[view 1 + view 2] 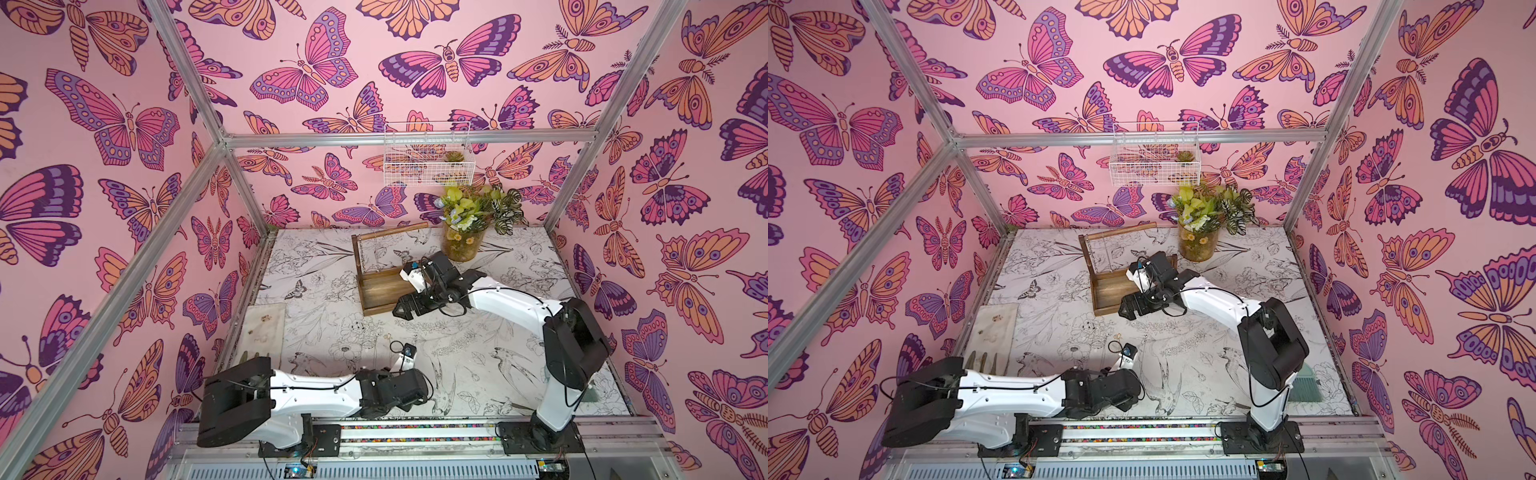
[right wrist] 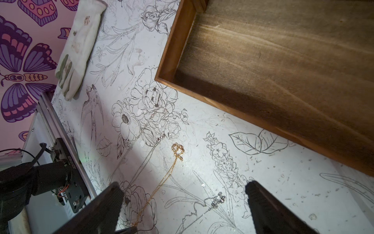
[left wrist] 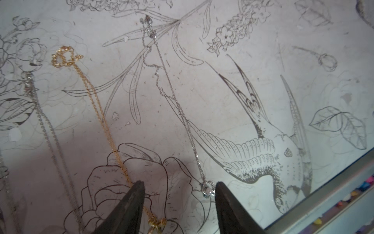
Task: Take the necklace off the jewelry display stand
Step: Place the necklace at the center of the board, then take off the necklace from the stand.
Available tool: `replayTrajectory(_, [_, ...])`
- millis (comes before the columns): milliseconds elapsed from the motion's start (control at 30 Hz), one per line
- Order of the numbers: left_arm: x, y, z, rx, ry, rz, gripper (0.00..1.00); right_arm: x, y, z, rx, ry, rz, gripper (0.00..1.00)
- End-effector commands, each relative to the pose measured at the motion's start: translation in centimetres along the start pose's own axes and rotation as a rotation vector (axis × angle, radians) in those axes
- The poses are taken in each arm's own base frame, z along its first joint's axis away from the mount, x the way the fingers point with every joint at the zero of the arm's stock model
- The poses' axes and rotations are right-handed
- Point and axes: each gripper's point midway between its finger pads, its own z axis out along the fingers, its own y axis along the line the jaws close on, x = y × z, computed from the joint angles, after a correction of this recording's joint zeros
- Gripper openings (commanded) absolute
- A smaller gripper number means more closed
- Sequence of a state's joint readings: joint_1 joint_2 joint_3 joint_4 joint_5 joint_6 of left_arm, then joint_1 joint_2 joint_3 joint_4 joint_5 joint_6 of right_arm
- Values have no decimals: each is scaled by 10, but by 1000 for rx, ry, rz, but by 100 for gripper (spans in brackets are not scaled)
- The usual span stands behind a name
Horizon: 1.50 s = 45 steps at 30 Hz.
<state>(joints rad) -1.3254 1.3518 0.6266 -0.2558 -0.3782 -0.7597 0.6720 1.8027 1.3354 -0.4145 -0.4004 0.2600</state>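
Left wrist view: the left gripper [image 3: 179,188] sits low near the table's [image 3: 202,81] front edge, jaws parted and gripping nothing. The silver necklace [image 3: 176,101] lies flat on the table, its pendant [image 3: 207,189] just beside one fingertip [image 3: 222,194], while a gold necklace [image 3: 101,109] runs under the opposite finger. Farther in, the right gripper [image 2: 184,187] hangs with jaws wide and empty by the front rim of the jewelry display stand [image 1: 380,291], which stands toward the back edge. Faint threads below its top bar [image 1: 390,233] may be another chain; they are too thin to tell. I judge the set-down step nearly done. Next, the left gripper should rise straight up, dragging neither chain.
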Motion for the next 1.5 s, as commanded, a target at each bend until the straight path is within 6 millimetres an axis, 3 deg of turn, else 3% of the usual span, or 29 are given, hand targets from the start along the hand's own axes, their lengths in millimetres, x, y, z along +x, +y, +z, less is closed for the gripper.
replayTrajectory(0, [-13,3,-13,-26,-36,35,63,-16,4,-16,8,-42,-1,99])
replayTrajectory(200, [-31,10,-36,-26,-98,23,69,-31,2,-23,-23,-96,43,99])
replayTrajectory(533, [-51,62,-69,-37,-166,-134,78,-77,9,-43,-79,-334,9,100])
replayTrajectory(767, [-69,97,-89,-33,-211,-202,88,-124,10,-52,-68,-512,-35,86])
replayTrajectory(1033, [-77,119,-89,-15,-168,-265,91,-159,9,-39,-64,-573,-59,76])
replayTrajectory(1467, [-83,134,-83,9,-156,-300,92,-192,16,-10,-22,-619,-108,64])
